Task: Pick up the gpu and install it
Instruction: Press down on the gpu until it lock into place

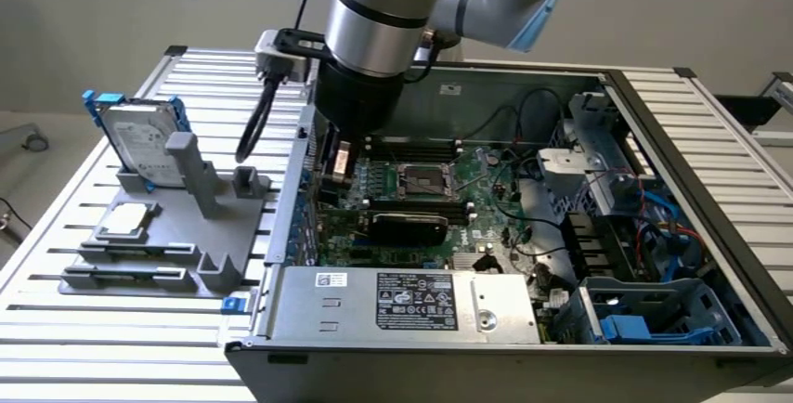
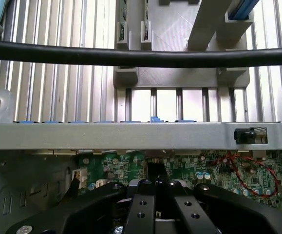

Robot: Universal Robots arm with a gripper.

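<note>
gpu (image 1: 408,227) seated on motherboard (image 1: 496,189), gripper (image 2: 156,195) pressed together above, hard drive (image 1: 139,138) aside

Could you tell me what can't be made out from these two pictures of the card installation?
- Exterior view: the gripper is hidden behind the arm inside the computer case.
- Exterior view: the power supply label is too small to read.
</note>
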